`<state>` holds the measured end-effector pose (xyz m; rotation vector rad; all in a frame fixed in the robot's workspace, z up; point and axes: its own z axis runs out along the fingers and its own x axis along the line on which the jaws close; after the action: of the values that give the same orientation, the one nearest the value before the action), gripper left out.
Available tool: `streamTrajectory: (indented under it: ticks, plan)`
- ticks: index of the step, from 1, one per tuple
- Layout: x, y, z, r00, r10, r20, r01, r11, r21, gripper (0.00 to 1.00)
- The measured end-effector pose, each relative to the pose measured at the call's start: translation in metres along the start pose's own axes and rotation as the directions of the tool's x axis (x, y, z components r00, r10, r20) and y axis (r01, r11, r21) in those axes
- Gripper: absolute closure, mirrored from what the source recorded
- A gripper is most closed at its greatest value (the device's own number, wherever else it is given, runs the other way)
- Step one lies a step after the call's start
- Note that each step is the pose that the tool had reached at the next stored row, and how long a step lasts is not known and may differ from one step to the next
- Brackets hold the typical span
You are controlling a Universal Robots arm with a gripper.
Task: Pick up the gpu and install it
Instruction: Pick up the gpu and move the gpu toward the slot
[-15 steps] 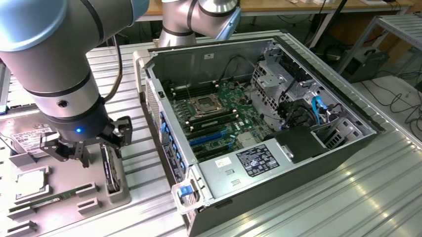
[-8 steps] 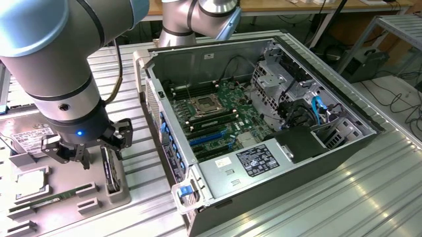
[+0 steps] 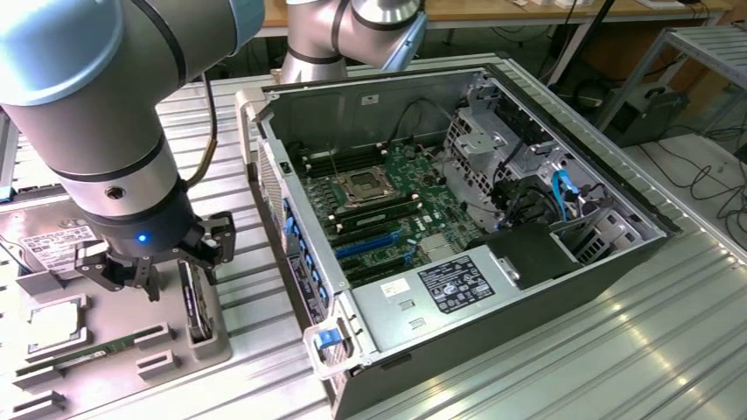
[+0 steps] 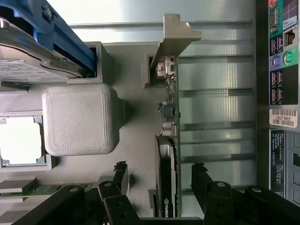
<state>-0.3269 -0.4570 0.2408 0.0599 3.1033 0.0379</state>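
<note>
We take this for a robotics lab or workshop. An industrial robot arm (image 3: 105,131) stands over a ribbed aluminium surface (image 3: 607,350), where an opened computer case (image 3: 350,109) lies beside a grey printed tray (image 4: 136,122) of loose parts. Behind, we see a wooden bench (image 3: 491,10), a metal rack (image 3: 701,44) and cables (image 3: 701,179) trailing on the floor.

silver-grey arm (image 3: 105,140) had light-blue joint caps (image 3: 233,22), a dark cable (image 3: 212,122) alongside; black gripper (image 3: 164,271) showed a blue light (image 3: 143,236)

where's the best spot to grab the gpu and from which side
Probably its upper edge by the cooler, from straight above, pinching the two flat faces: the gpu stands on edge in the holder slot, faces upright and free.
</note>
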Motion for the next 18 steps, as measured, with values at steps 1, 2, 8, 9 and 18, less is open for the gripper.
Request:
streamTrajectory:
  ticks: [1, 2, 8, 9, 18]
  plan:
    - [0.0, 0.0, 0.0005, 1.0, 0.0, 0.0002, 0.0, 1.0, -0.0002, 0.34]
    - [0.0, 0.0, 0.0009, 1.0, 0.0, 0.0003, 0.0, 1.0, -0.0002, 0.34]
    - [0.0, 0.0, 0.004, 1.0, -0.001, 0.0003, 0.001, 1.0, -0.0001, 0.34]
    - [0.0, 0.0, 0.0043, 1.0, -0.001, 0.0002, 0.001, 1.0, -0.0001, 0.34]
    - [-0.002, -0.0003, 0.0118, 0.9998, -0.02, -0.0004, 0.02, 0.9998, -0.0008, 0.34]
